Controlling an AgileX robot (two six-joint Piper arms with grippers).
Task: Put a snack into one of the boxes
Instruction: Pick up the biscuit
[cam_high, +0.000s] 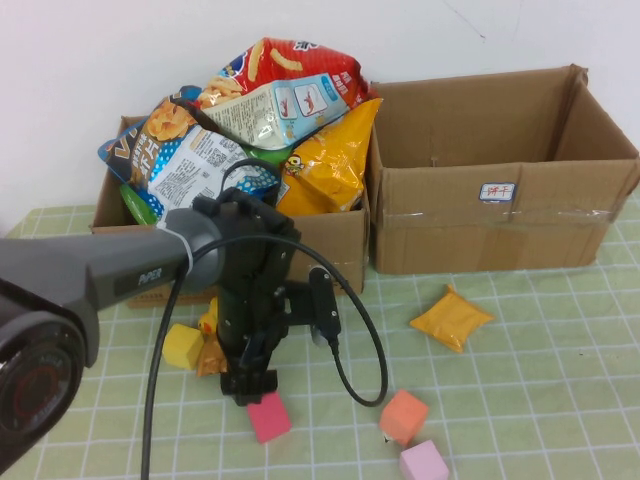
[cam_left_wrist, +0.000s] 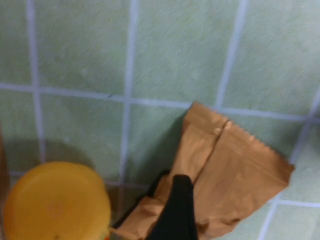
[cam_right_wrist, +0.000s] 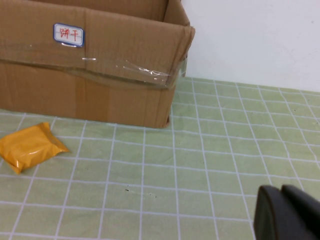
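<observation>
Hovering low over a small brown snack packet (cam_left_wrist: 235, 175), the left gripper (cam_high: 248, 385) has its fingers apart; the right gripper (cam_right_wrist: 287, 212), fingers together, sits near the wide plain brown cardboard box (cam_right_wrist: 90, 85).

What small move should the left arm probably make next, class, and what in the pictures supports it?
Probably lower and close the left end effector on the brown snack packet. It hangs open just above the packet, beside the yellow block, with nothing gripped. The plain box is still empty. The right end effector sits shut, high over the table, away from the snacks.
</observation>
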